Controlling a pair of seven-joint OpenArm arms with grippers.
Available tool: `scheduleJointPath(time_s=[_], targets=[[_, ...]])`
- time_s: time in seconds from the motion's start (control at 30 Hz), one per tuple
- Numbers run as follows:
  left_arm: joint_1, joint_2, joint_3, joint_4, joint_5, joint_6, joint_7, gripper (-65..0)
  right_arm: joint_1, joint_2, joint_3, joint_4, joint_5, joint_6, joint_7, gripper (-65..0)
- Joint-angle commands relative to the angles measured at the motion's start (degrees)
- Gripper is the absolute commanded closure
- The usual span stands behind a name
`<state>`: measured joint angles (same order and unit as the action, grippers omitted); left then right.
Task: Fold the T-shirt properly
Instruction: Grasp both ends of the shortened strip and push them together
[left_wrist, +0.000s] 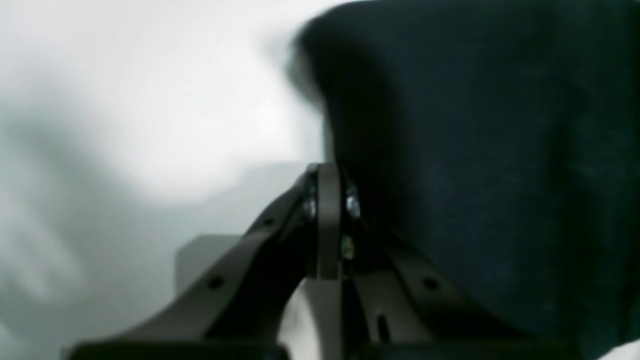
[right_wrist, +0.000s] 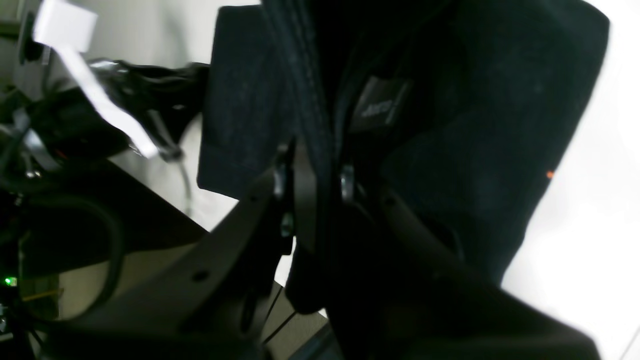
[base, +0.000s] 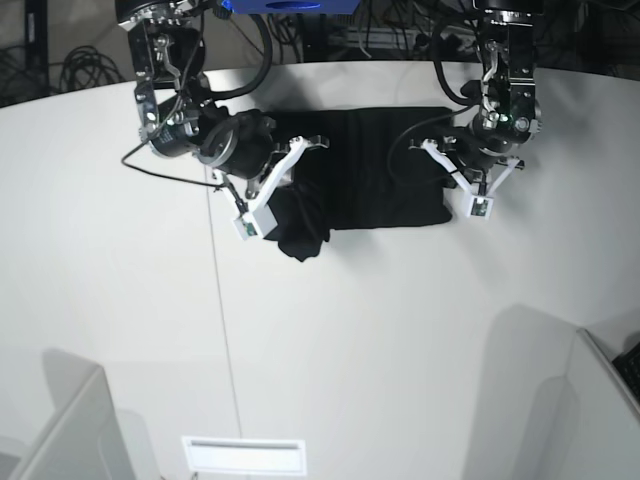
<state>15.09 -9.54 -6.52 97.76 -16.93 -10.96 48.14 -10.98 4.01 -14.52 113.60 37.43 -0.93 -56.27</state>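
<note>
The black T-shirt (base: 365, 170) lies partly folded across the far middle of the white table (base: 350, 330), plain side showing. One end is bunched and hangs in a lump at the base view's left (base: 300, 235). My right gripper (right_wrist: 320, 190) is shut on the T-shirt's neck edge (right_wrist: 305, 85), with the inner label (right_wrist: 380, 105) beside it; in the base view it (base: 290, 205) is at the bunched end. My left gripper (left_wrist: 330, 220) looks shut on the T-shirt's edge (left_wrist: 475, 150); in the base view it (base: 450, 190) is at the other end.
A thin seam (base: 225, 320) runs down the table. A white slotted box (base: 243, 455) sits at the near edge, with grey panels at both near corners (base: 540, 400). Cables (base: 80, 60) lie behind the table's far edge.
</note>
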Motion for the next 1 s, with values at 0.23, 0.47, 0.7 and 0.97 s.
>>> scheduleJointPath(time_s=[0.23, 0.47, 0.7, 0.97], targets=[[-0.1, 1.8, 0.8, 0.3, 0.3, -0.3, 1.5, 0.0, 1.5, -2.2, -3.2, 1.3, 1.3, 0.3, 1.0, 0.0], [-2.2, 4.3, 6.0, 0.2, 0.7, -0.2, 1.5, 0.0, 3.7, -0.4, 0.2, 1.0, 1.5, 0.3, 0.4, 0.0], [-5.6, 6.5, 6.4, -1.0, 0.8, -0.2, 1.8, 0.0, 5.1, 2.3, 3.7, 1.0, 1.6, 0.3, 0.4, 0.0], [-4.9, 6.2, 5.7, 1.3, 0.8, -0.2, 1.8, 0.0, 5.0, 2.5, -0.7, 1.2, 1.6, 0.3, 0.8, 0.0]])
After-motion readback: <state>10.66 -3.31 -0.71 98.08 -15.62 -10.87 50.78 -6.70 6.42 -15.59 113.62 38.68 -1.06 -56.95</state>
